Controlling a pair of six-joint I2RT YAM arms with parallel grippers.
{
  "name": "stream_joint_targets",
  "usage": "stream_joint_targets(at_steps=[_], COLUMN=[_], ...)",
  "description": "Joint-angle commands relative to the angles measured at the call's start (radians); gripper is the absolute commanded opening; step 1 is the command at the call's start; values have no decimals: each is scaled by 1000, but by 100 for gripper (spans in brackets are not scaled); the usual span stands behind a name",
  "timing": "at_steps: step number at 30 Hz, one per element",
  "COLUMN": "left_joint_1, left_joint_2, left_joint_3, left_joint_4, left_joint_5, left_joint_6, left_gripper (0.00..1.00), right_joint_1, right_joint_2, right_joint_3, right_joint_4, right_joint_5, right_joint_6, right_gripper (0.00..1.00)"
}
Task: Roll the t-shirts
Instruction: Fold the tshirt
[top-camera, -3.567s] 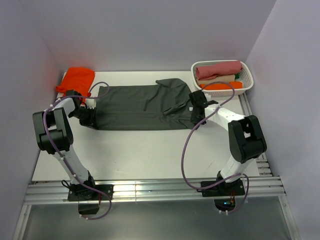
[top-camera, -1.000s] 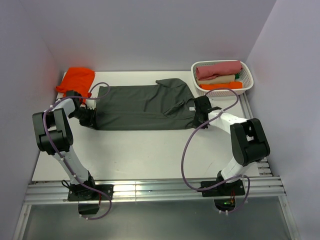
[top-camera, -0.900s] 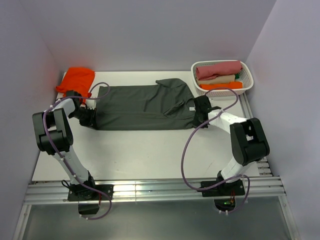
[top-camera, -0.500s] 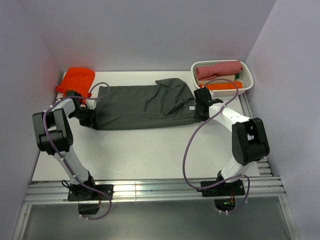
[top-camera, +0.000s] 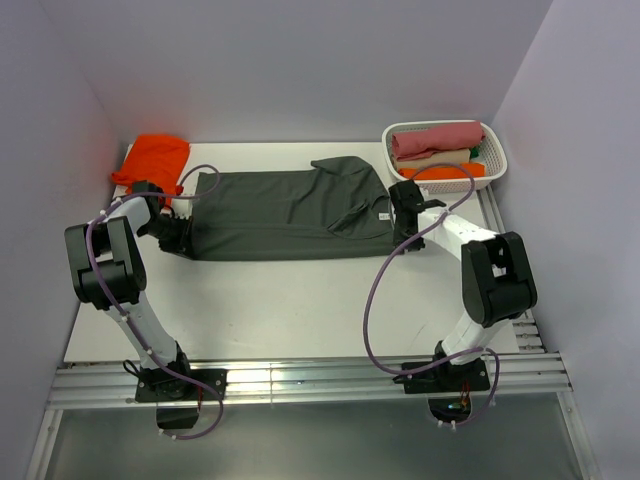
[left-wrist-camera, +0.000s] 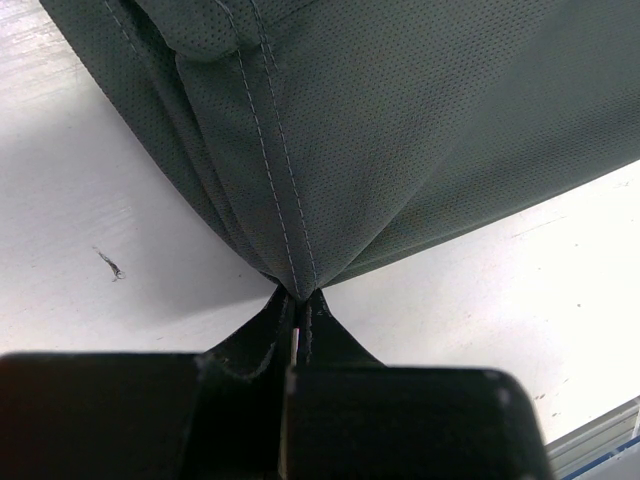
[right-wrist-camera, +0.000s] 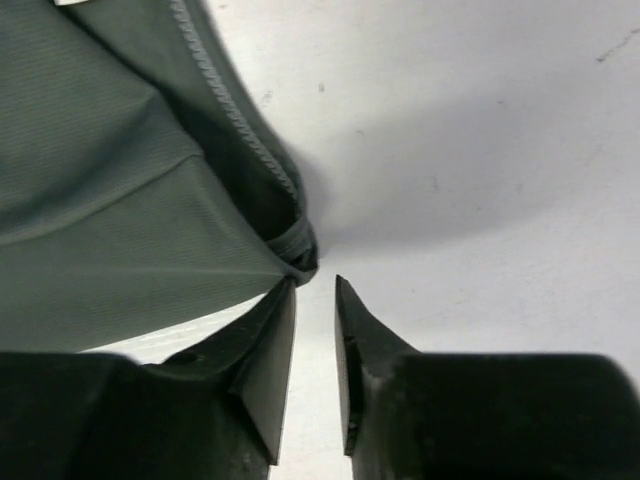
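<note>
The dark charcoal-grey t-shirt lies spread flat across the middle of the table. My left gripper is shut on its left end; in the left wrist view the cloth gathers to a point between the closed fingertips. My right gripper is at the shirt's right end. Its jaws stand a narrow gap apart with nothing between them, and the shirt's seamed edge touches the left fingertip. The orange-red t-shirt lies bunched in the far left corner.
A white basket with rolled cloths in pink, tan and orange stands at the far right, just behind my right gripper. Walls close off the table on the left, back and right. A metal rail runs along the near edge.
My right gripper has shifted a little to the right at the shirt's right end. The left arm has not moved.
</note>
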Motion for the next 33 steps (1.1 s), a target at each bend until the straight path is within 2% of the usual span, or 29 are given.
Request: stream_joint_targets(at_steps=[1, 2, 5, 10, 19, 25, 33], left_joint_1=[1, 2, 2, 1, 1, 2, 1], left_joint_2=[-4, -4, -6, -9, -20, -14, 2], left_joint_3=[-32, -34, -34, -37, -39, -29, -22], left_joint_4=[-28, -26, -28, -31, -37, -40, -39], left_joint_5=[-65, -65, -65, -54, -52, -45, -45], left_joint_6=[40, 40, 38, 38, 44, 44, 41], left_gripper=[0, 0, 0, 0, 0, 0, 0], right_joint_1=[-24, -30, -39, -59, -59, -67, -110], right_joint_2=[-32, -37, -69, -168, -264, -216, -133], right_joint_3=[-5, -7, -27, -145, -321, -285, -262], right_joint_4=[-12, -15, -3, 101, 318, 314, 370], right_joint_5=[38, 41, -4, -117, -188, -140, -156], right_joint_6=[-14, -11, 7, 87, 233, 254, 272], right_gripper=[31, 37, 44, 51, 55, 61, 60])
